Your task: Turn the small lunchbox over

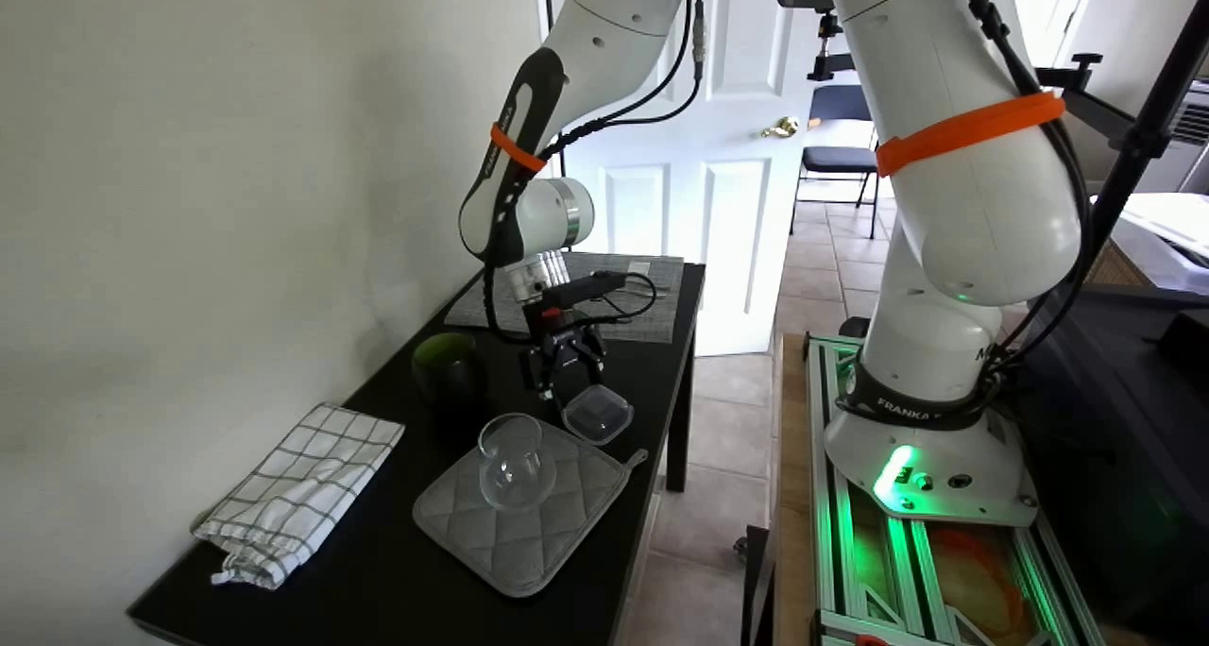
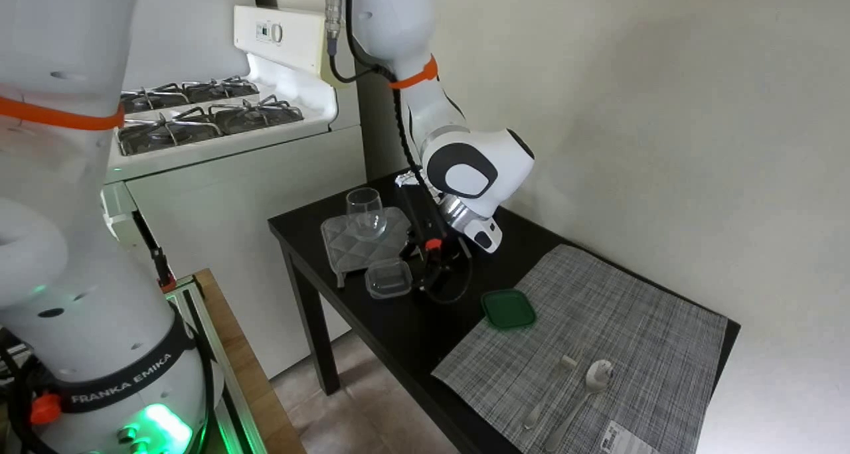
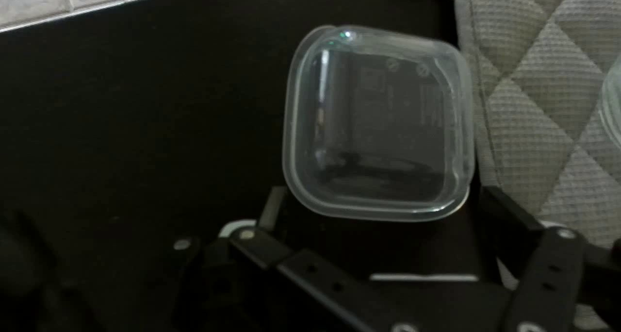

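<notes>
Wrist view: jaws spread wide, nothing held, tips flanking the lower corners of the small lunchbox (image 3: 388,128), which lay upper centre of frame, apparently mouth up. Clear glossy plastic, thin-walled, square with rounded corners. Tips seemed to reach only its lower end; closing there could have squirted the slick rim away. Quilted grey pot holder (image 3: 529,84), right of frame, lay just beside; a tip risked snagging its fabric. In an exterior view, a smooth, round-bellied drinking glass (image 1: 517,476) stood on that pot holder, lower left of centre; a tug might have toppled it. In an exterior view, the small lunchbox sat near the edge of the plain black bench (image 2: 425,338); a shove risked a fall.
</notes>
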You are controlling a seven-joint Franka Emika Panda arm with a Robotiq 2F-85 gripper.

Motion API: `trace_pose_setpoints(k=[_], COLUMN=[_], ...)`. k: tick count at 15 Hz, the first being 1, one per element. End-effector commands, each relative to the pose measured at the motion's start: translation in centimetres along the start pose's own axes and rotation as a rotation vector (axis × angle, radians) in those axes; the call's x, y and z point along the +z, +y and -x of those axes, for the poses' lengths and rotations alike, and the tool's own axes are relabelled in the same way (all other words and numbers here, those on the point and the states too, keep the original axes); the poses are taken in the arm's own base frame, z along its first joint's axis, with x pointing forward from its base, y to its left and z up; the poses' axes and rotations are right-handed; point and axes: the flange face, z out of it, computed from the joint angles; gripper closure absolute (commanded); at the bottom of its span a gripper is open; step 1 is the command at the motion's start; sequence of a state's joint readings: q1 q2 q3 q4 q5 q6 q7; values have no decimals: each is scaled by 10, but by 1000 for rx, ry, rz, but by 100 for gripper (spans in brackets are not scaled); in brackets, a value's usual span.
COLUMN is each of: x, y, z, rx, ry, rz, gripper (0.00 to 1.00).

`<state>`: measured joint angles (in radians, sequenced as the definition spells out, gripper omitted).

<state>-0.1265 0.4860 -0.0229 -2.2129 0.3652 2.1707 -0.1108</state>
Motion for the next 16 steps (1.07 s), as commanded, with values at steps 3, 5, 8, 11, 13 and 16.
trace_pose_setpoints(k=[3,5,8,11,13,16], x=[22,28,36,38,34,28], y=[-4,-4,-4,-3,-5,-3], z=[-5,-5,-7,-8,-9,-10], rx=[-5,-8,1,17,20,25], ry=[-127,-154,-176,-188,-190,-178], rz=[36,48,60,64,58,59], gripper=[0,0,28,50,15,14])
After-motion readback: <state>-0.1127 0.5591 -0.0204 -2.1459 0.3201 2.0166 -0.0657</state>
